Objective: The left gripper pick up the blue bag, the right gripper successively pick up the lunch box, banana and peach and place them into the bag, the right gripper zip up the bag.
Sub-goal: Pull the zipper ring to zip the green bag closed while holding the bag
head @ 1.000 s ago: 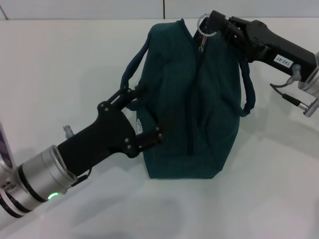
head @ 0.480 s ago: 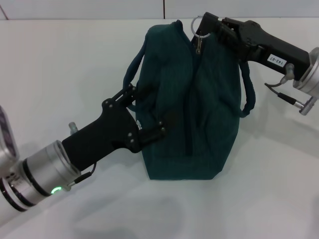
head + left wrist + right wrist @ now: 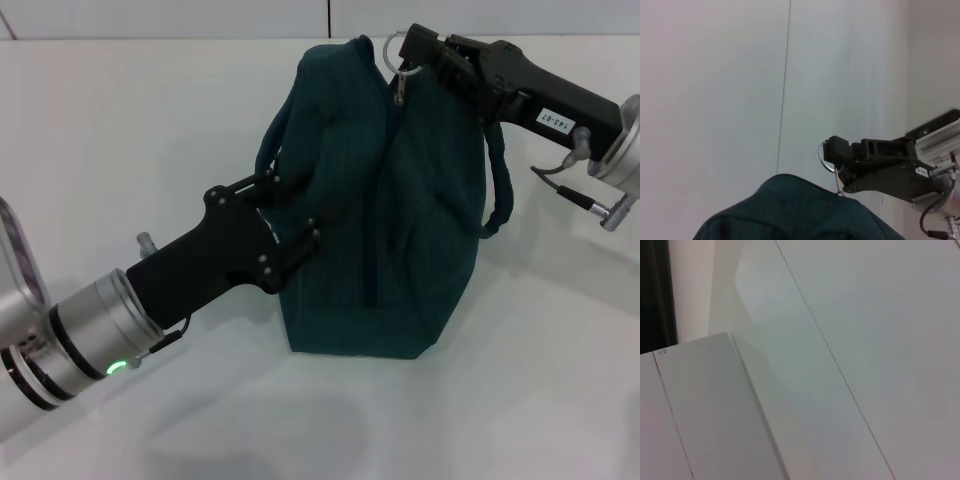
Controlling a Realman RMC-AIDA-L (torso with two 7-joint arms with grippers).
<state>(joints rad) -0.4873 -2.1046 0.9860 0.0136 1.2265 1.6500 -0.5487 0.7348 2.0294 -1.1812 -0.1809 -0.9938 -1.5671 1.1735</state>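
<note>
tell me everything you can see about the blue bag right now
The blue bag is a soft, dark teal-green fabric bag, creased and slumped, resting on the white table. Its zipper seam looks open at the top end. A loop handle hangs at one side, another at the other. The left gripper presses into its side fabric. The right gripper is shut on the metal ring pull at the far top end. No contents show.

White table (image 3: 150, 130), pale seamed wall (image 3: 715, 75) behind
</note>
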